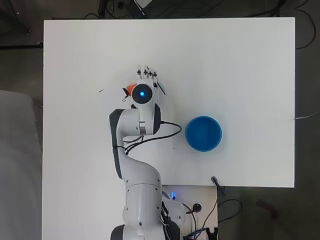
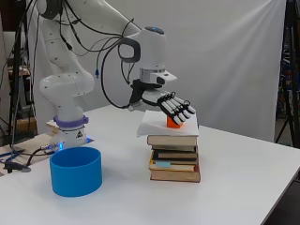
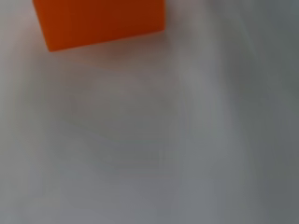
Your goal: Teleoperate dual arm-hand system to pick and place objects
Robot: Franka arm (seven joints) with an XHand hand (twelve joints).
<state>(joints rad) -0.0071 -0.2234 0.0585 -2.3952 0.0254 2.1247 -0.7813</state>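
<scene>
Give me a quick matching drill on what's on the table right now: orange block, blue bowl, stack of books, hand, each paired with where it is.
Things:
1. orange block
2. blue bowl
3. stack of books
4. hand

Places:
A. standing on the table near the arm's base
B. on the white sheet topping the stack
C. down at the block, fingers fairly straight
D. on the table, under the white sheet

Pairs: 1-B, 2-A, 3-D, 4-C
</scene>
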